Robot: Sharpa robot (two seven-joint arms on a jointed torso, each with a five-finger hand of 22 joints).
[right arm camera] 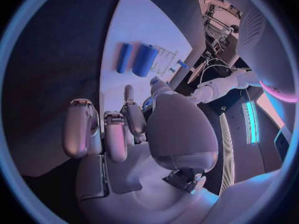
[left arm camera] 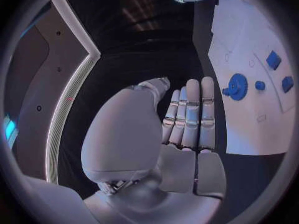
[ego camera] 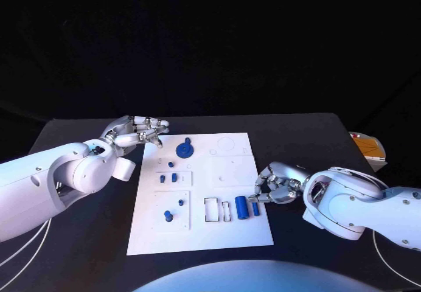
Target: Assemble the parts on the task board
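Observation:
The white task board lies in the middle of the black table. A blue gear stands near its far edge, with small blue pieces below it. Two blue cylinders lie side by side near the board's right edge, also in the right wrist view. My right hand hovers at that edge just beside the cylinders, fingers loosely curled and apart, with nothing in them. My left hand is raised off the board's far left corner, its fingers straight and empty, the gear beyond them.
Empty outlined slots sit left of the cylinders, and round recesses mark the board's far right part. A tan and white object lies at the table's right edge. Bare black table surrounds the board.

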